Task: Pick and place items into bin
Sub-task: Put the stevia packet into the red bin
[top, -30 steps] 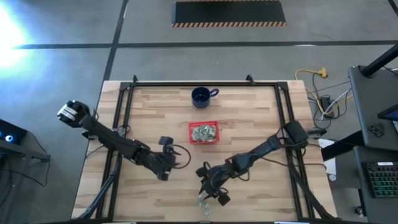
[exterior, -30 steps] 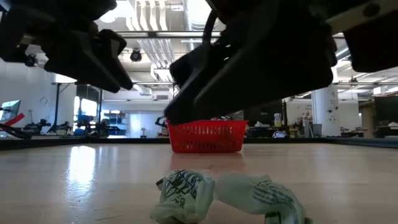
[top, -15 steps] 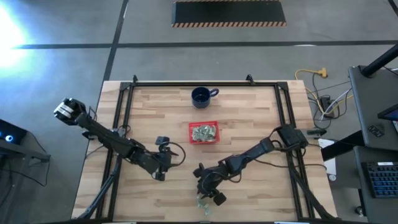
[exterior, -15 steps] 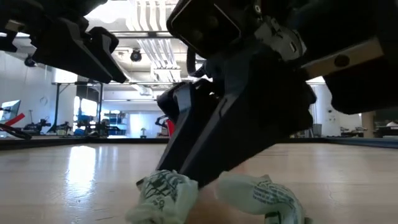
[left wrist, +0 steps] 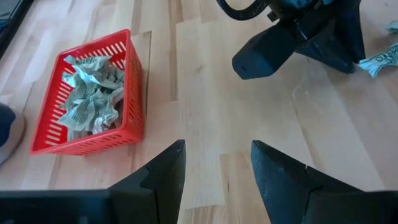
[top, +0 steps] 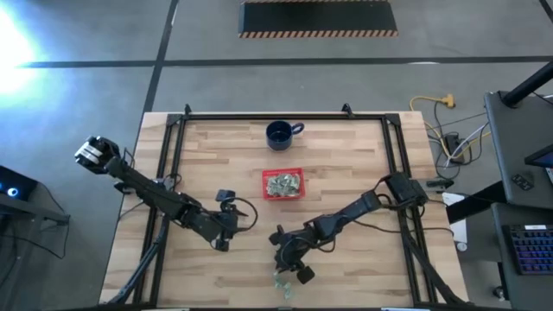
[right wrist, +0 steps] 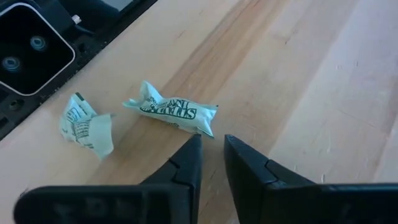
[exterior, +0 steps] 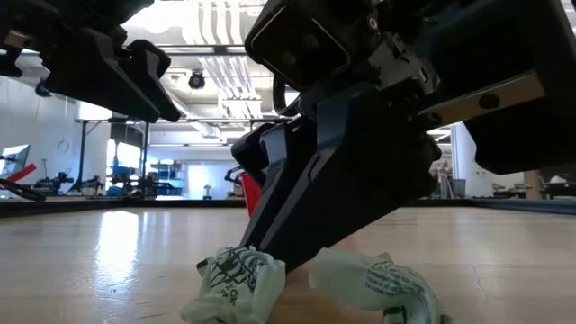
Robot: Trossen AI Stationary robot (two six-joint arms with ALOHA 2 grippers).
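Two items, crumpled pale green-and-white wrappers, lie near the table's near edge: a long one (right wrist: 171, 112) and a shorter one (right wrist: 87, 127). My right gripper (right wrist: 212, 138) slants down at the long one (exterior: 232, 281), fingers almost together at its end. The other item (exterior: 373, 283) lies free beside it. The red bin (top: 283, 183) stands mid-table with several items in it (left wrist: 90, 99). My left gripper (left wrist: 217, 155) hovers open over bare wood, left of the bin (left wrist: 87, 140). My right gripper has its fingertips (right wrist: 198, 140) at the long item's end (right wrist: 205, 127), the one nearest the gripper. The two fingers stand a narrow gap apart there, slanting down from the table's right and far side. The item lies flat on the table under the tips (exterior: 247, 261).
A dark blue mug (top: 278, 134) stands beyond the bin toward the far edge. The low camera's black housing (right wrist: 28, 50) sits just past the near edge, close to the two items. A black frame (top: 173, 164) runs along the table's sides.
My right gripper has come down and slightly toward the table's left onto the long item, and its fingers have drawn closer together. The item under it has been pushed a little toward the table's left; the other item has stayed put.
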